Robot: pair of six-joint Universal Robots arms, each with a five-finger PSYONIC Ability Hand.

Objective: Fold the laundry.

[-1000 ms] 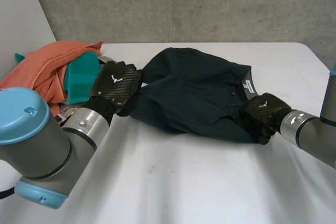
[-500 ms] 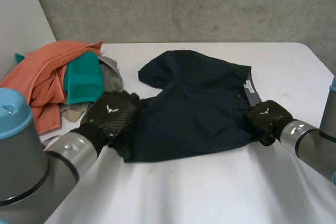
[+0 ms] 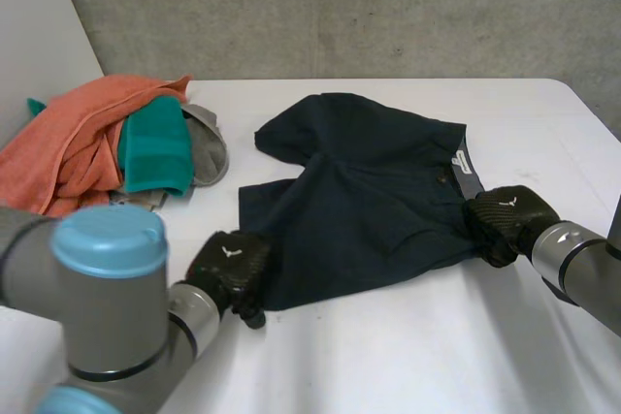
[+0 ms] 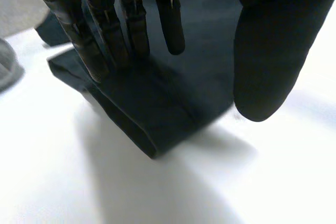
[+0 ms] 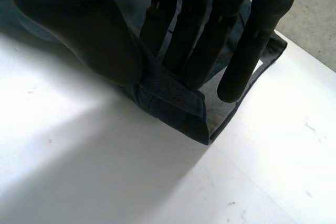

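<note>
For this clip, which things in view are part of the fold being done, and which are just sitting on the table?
In use: navy shorts; left hand, fingers straight on a leg hem; right hand, pinching the waistband.
Lying about: orange towel, teal cloth and grey cloth, piled beside the shorts on the white table.

Lab — concrete wall (image 3: 340, 7), white table (image 3: 388, 356)

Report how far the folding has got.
Done: shorts lie spread out on the table. In hand: left hand lies open on a leg hem, right hand pinches the waistband. Left: no fold is made yet, and the pile of orange, teal and grey cloths waits beside them.
</note>
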